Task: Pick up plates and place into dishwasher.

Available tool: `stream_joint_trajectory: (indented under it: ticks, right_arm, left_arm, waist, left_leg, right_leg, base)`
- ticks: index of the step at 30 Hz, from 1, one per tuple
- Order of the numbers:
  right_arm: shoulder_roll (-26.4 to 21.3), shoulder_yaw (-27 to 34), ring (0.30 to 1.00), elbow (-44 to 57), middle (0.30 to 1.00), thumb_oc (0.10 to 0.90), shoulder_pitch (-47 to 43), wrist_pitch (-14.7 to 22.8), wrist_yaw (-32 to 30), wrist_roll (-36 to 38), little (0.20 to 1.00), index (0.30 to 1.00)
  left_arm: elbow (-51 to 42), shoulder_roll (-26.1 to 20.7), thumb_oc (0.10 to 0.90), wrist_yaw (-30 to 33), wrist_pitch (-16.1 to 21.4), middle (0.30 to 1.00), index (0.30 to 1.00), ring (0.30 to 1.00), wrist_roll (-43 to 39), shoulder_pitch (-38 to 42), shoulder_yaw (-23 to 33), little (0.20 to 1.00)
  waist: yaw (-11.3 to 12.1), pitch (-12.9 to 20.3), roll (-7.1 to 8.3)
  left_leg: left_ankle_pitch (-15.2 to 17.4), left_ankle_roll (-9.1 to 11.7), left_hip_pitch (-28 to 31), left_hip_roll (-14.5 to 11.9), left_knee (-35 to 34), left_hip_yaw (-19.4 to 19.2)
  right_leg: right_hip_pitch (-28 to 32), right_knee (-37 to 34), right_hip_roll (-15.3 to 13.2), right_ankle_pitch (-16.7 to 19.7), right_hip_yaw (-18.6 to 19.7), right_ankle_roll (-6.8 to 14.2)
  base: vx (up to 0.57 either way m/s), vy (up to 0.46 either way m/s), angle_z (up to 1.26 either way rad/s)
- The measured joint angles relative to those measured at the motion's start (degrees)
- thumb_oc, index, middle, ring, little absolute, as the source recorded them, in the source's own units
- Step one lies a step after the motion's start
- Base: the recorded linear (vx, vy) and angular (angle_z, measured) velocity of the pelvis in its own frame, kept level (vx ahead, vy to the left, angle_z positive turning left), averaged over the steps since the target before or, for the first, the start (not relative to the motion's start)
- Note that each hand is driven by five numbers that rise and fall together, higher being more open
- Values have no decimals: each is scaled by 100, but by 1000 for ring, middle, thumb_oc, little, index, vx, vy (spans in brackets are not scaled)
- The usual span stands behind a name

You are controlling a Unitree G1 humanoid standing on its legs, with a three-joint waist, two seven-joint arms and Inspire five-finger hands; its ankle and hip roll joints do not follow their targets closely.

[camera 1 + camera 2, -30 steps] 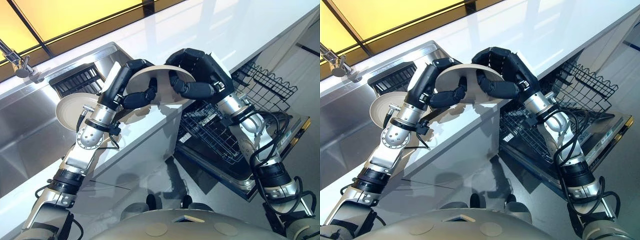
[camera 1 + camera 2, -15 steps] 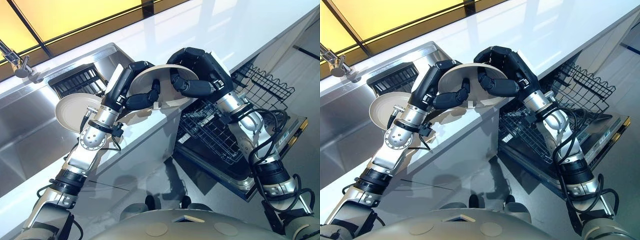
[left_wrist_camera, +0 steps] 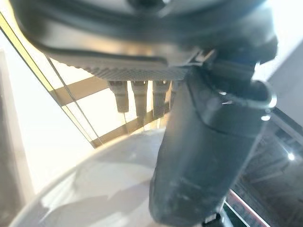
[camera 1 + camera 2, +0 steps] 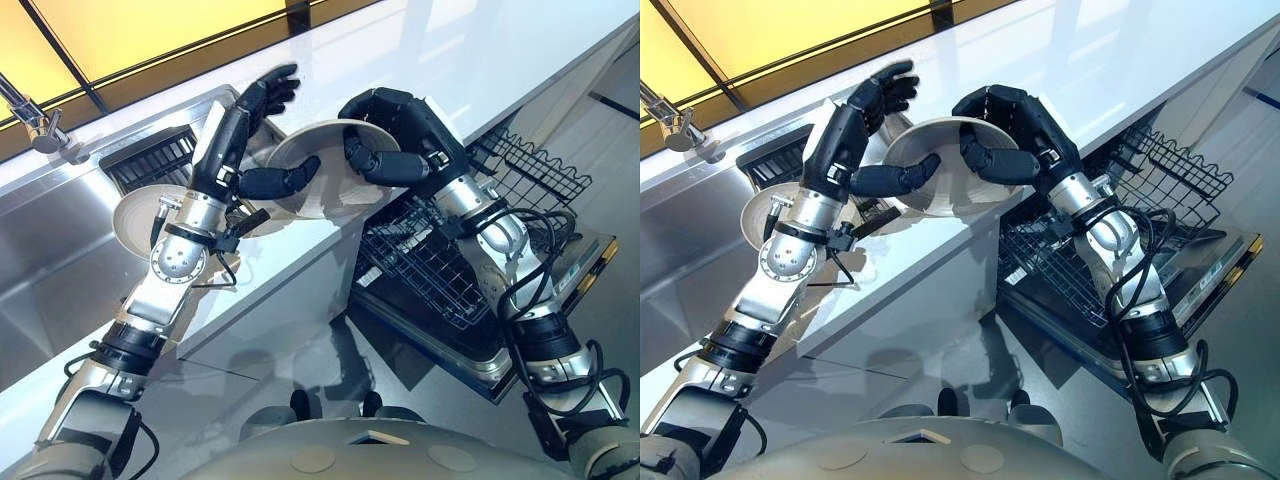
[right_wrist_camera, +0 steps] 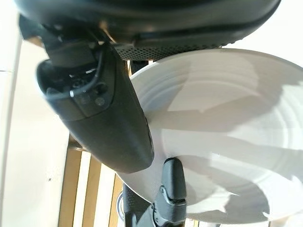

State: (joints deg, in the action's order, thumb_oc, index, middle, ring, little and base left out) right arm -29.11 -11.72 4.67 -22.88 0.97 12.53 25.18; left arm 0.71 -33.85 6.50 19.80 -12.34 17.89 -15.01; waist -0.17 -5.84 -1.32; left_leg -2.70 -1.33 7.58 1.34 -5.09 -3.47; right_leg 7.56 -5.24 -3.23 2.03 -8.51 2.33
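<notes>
White counter [image 4: 420, 60] beside steel sink [image 4: 60, 250] | your right hand [image 4: 400, 130] clamps the plate [image 4: 320, 165] above the counter edge | your left hand [image 4: 245, 125] is spread loose, thumb over the plate's face | second plate [image 4: 135, 225] in sink | dishwasher rack [image 4: 440, 260] pulled out below.
</notes>
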Motion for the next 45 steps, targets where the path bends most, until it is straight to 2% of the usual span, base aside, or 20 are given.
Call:
stream_joint_trajectory:
  ticks: [4, 11, 15, 17, 22, 26, 30, 34, 38, 41, 45]
  right_arm:
    - [-23, -35, 300, -189, 300, 100, -375, -10, -264, -176, 200, 300]
    - [-49, -98, 300, -599, 300, 100, -1146, 92, -998, -534, 200, 300]
    - [-241, -286, 300, -817, 300, 100, -1437, 404, -1493, -747, 200, 300]
    - [-452, -242, 300, -1148, 300, 100, -1516, 596, -2126, -895, 200, 300]
    - [-1227, 482, 300, -2625, 300, 100, -1521, 612, -3405, -1110, 200, 300]
    - [-1620, 1028, 300, -3426, 300, 100, -1520, 370, -3973, -1339, 200, 300]
    - [-2049, 1109, 300, -3875, 300, 100, -1509, 65, -4122, -2062, 200, 300]
    - [-2366, 1104, 300, -4227, 300, 100, -1484, -247, -4124, -2695, 200, 300]
    - [-2514, 1128, 300, -4533, 300, 100, -1389, -488, -4157, -2761, 200, 300]
    - [-2520, 1177, 300, -4533, 300, 100, -1066, -519, -4157, -2765, 200, 300]
    - [-2517, 1180, 300, -4531, 300, 100, -520, -607, -4006, -2887, 200, 300]
  left_arm:
    - [131, -136, 800, 160, -239, 900, 900, 900, -301, 443, -7, 900]
    - [614, -311, 800, 232, -684, 900, 900, 900, -1472, 1448, -37, 900]
    - [769, -312, 800, 103, -840, 900, 900, 900, -1982, 1662, -52, 900]
    - [806, -320, 800, 40, -842, 900, 900, 900, -2353, 1689, -4, 900]
    - [925, -541, 800, -381, -854, 900, 900, 900, -2750, 1636, 286, 900]
    - [924, -663, 800, -757, -934, 900, 900, 900, -2933, 1592, 469, 900]
    - [923, -787, 800, -1373, -1167, 900, 900, 900, -3454, 1302, 589, 900]
    - [912, -789, 800, -1769, -1248, 900, 900, 900, -3750, 851, 613, 900]
    - [915, -850, 800, -1490, -1248, 900, 900, 900, -3708, 523, 718, 900]
    - [974, -877, 800, -1147, -1247, 900, 900, 900, -3603, 388, 1023, 900]
    - [1631, -951, 800, -783, -1228, 900, 900, 900, -3205, 379, 1392, 900]
  waist:
    - [-10, 0, 0]
    - [-24, 0, -1]
    - [-22, -1, -1]
    - [6, -1, -1]
    - [81, -2, 1]
    - [111, -6, -3]
    - [-3, -22, -1]
    - [-4, -35, 9]
    - [1, -58, 23]
    - [-2, -127, 32]
    - [-3, -233, 19]
  left_leg:
    - [-13, 6, -22, -2, 0, 58]
    - [-65, 28, -93, -10, 2, 197]
    - [-87, 27, -126, -9, 2, 221]
    - [-91, 24, -128, -4, -2, 234]
    - [-102, 12, -157, 20, -3, 305]
    - [-102, 12, -170, 20, -2, 338]
    - [-101, 12, -178, 18, -3, 349]
    - [-99, 12, -179, 22, -18, 347]
    - [-96, 17, -183, 18, -15, 351]
    - [-94, 19, -182, 18, -3, 353]
    - [-90, 19, -184, 19, -2, 360]
  right_leg:
    - [1, -1, 4, 0, 3, 0]
    - [-2, -3, 13, -4, 11, -2]
    - [-16, -4, 12, -4, 13, -1]
    - [-8, -15, 5, -8, 13, 2]
    - [4, -30, -16, -30, 10, 11]
    - [-5, -8, -12, -31, 4, 12]
    - [-8, -8, -10, -33, -4, 15]
    - [-12, -33, -15, -57, -1, -2]
    - [-13, -33, -12, -67, -1, 0]
    - [-11, -6, -10, -69, -3, 2]
    - [-12, -5, -11, -70, -13, 3]
  base:
    - [-57, -8, 6]
    - [-29, -37, 11]
    - [-1, -41, 5]
    - [40, -29, 6]
    - [66, -15, 8]
    - [64, -18, 1]
    - [92, -22, 1]
    - [90, -5, -1]
    - [101, -11, 1]
    - [110, -30, 0]
    - [123, -37, 2]
